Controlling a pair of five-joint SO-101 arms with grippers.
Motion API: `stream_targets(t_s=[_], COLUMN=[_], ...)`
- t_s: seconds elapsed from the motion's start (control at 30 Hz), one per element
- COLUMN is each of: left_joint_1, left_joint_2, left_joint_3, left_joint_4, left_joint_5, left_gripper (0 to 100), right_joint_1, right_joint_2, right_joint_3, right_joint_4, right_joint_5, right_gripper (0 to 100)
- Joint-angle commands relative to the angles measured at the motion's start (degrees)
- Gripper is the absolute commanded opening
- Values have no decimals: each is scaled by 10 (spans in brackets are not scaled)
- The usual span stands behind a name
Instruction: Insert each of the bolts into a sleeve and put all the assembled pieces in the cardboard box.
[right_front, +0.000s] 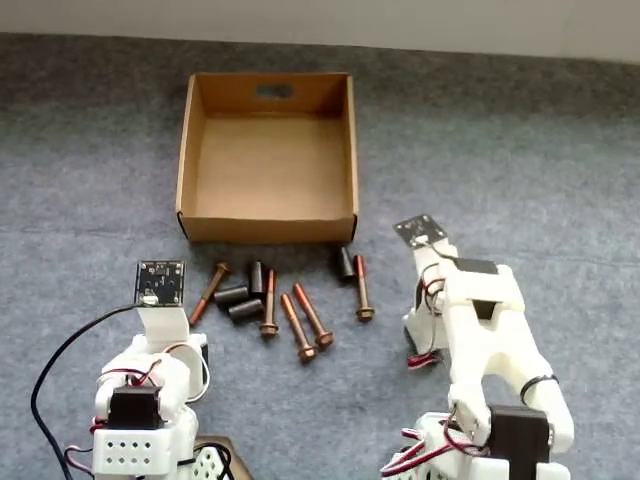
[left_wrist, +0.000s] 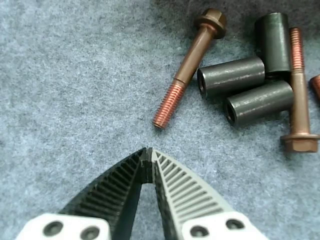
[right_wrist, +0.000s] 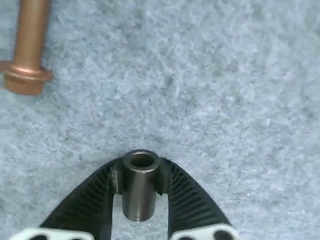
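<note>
Our left gripper (left_wrist: 149, 153), at seven o'clock from the cardboard box (right_front: 267, 228), is closed on nothing. Our right gripper (right_wrist: 141, 167), at four o'clock from the box, clamps a dark sleeve (right_wrist: 139, 195). Loose bolts (right_front: 297, 325) and other sleeves (right_front: 245, 310) lie on the carpet (right_front: 520, 180) at six o'clock from the box.

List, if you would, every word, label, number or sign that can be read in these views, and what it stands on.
No text can be read.
The cardboard box, bolts, loose sleeves and the sleeve in the right pincer bear no marks.
The circuit board on an arm's wrist has specks too small to read.
</note>
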Motion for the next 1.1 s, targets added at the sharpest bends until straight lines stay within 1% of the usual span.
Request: stream_targets(t_s=[0.0,0.07,0.2,0.3,0.4,0.53,0.6,0.67,0.7,0.77,0.8,0.83,0.87,0.97,1.07], left_joint_1=[2,2,2,3,14,31,26,0,-16,-48,-57,-58,-58,-60,-60], left_joint_2=[-4,-4,-4,-4,-4,-4,-4,-4,-4,-4,-4,-4,-4,-4,-3], left_joint_3=[9,9,9,9,9,9,6,-7,-21,-52,-71,-90,-106,-155,-218], left_joint_4=[0,0,0,0,-1,-6,-54,-91,-90,-94,-94,-95,-99,-120,-111], left_joint_5=[4,4,4,4,4,1,1,-5,-35,-153,-207,-240,-255,-241,-200], left_gripper=[10,10,11,12,13,14,14,14,14,14,14,14,14,14,32], right_joint_1=[-1,0,-4,-31,-70,-111,-118,-119,-117,-118,-118,-118,-118,-117,-109], right_joint_2=[-111,-198,-366,-466,-524,-530,-529,-531,-531,-531,-531,-531,-531,-531,-531], right_joint_3=[32,59,97,108,124,153,176,202,208,224,231,240,248,261,261], right_joint_4=[3,3,3,7,4,-25,-46,-66,-71,-85,-95,-104,-113,-124,-123], right_joint_5=[9,-4,-63,-104,-137,-200,-215,-219,-220,-222,-234,-249,-258,-260,-262], right_gripper=[6,6,6,6,6,6,6,6,6,6,6,6,6,6,6])
